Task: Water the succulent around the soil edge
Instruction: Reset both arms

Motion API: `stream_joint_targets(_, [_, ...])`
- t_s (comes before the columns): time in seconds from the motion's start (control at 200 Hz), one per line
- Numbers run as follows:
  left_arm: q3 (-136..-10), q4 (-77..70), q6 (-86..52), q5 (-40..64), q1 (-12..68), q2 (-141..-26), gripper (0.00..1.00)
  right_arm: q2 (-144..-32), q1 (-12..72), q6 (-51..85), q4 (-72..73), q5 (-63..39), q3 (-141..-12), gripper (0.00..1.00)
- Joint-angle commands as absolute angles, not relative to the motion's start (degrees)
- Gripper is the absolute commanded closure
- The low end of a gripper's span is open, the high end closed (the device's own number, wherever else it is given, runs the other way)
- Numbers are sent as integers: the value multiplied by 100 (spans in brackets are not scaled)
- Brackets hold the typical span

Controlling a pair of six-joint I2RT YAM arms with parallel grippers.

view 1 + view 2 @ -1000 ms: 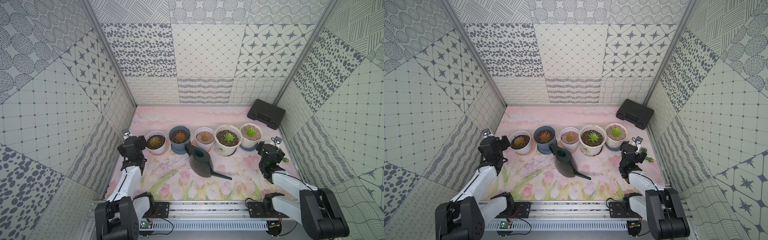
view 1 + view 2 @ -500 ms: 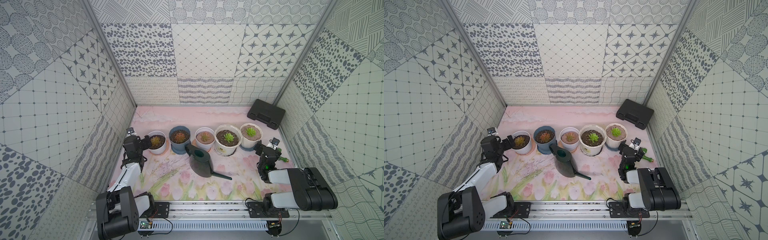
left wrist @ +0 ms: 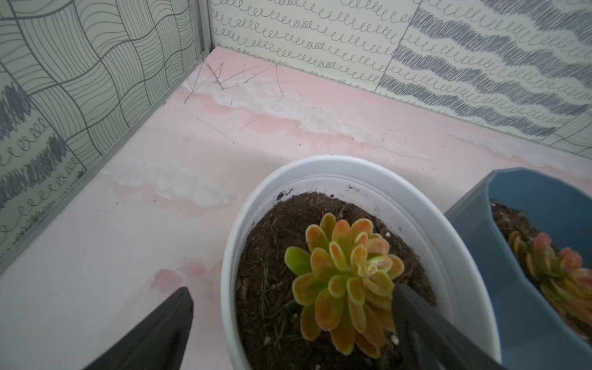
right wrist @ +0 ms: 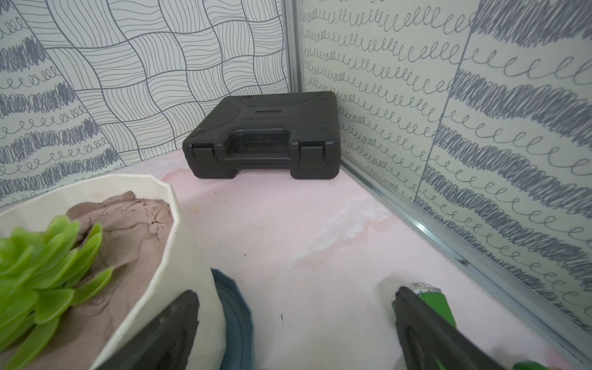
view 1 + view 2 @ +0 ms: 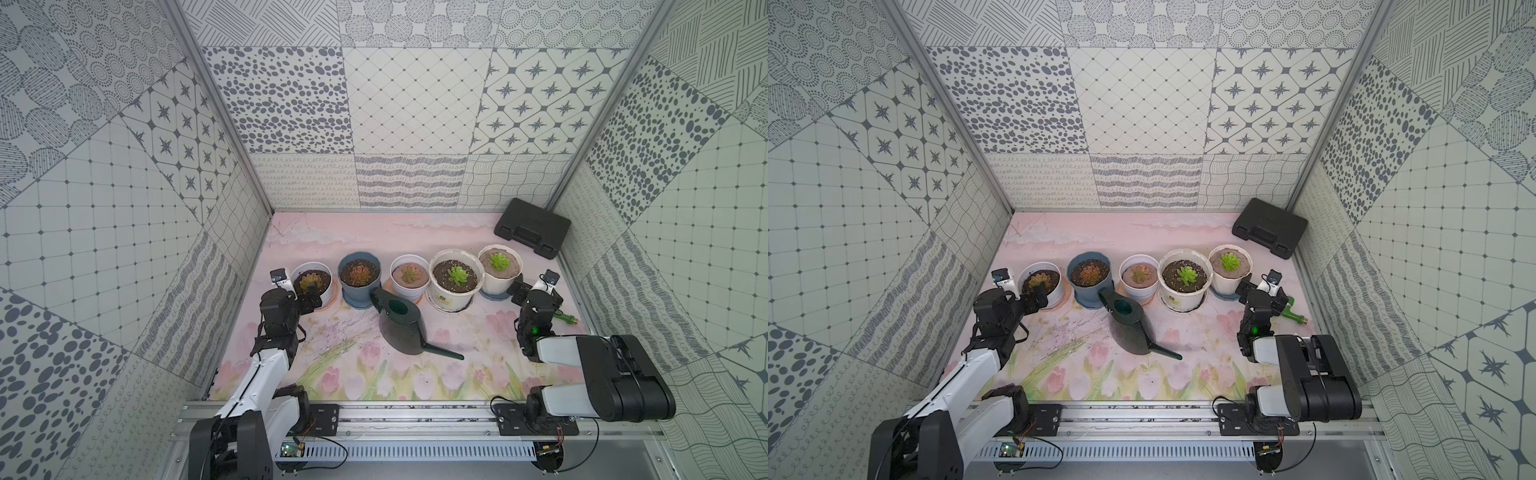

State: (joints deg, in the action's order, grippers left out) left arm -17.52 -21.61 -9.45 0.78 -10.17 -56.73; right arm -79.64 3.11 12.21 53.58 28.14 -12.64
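Observation:
The succulent (image 5: 497,261) (image 5: 1229,262) (image 4: 41,266) is a bright green rosette in the white fluted pot (image 5: 494,284) (image 4: 174,230), at the right end of the row. Tan soil mounds up to the soil edge (image 4: 150,208) inside the lip. A dark green watering can (image 5: 401,322) (image 5: 1129,328) stands mid-table in front of the row, untouched. My right gripper (image 5: 519,289) (image 5: 1246,286) (image 4: 294,291) is open beside the fluted pot, holding nothing. My left gripper (image 5: 311,300) (image 5: 1034,301) (image 3: 291,288) is open, straddling the near rim of the leftmost white pot (image 3: 320,163).
Along the row stand a blue pot (image 5: 359,286), a small white pot (image 5: 409,291) and a large cream pot (image 5: 455,293). A black case (image 5: 532,227) (image 4: 266,134) lies in the back right corner. A green nozzle (image 5: 565,318) (image 4: 432,298) lies by the right wall.
Both grippers have crept toward the row of pots, the left to the leftmost pot, the right to the fluted pot. The right arm's elbow has swung up. The can has not moved.

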Motion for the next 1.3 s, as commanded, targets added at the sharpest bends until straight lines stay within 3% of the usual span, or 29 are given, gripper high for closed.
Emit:
stream_joint_targets(0.0, [-1208, -3583, -1073, 215, -722, -5934, 1, -7994, 321, 1113, 5769, 2596, -1282, 2])
stream_joint_targets(0.255, [-962, -4934, -933, 503, -633, -6705, 1, -8005, 316, 1099, 5859, 2584, -1237, 2])
stream_joint_targets(0.625, [-1495, -3844, -817, -102, -621, -6649, 0, -8007, 317, 1090, 5838, 2568, -1250, 3])
stream_joint_targets(0.83, [-1788, -3051, -811, 3, -624, -5872, 1, -8007, 317, 1080, 5779, 2532, -1293, 3])
stream_joint_targets(1.086, [-1827, -481, -1669, -764, -536, -3720, 1, -8016, 317, 1052, 5669, 2488, -1363, 2])
stream_joint_targets(1.296, [-1766, 620, -2193, -873, -358, -3220, 0, -8020, 316, 1061, 5669, 2487, -1366, 2])
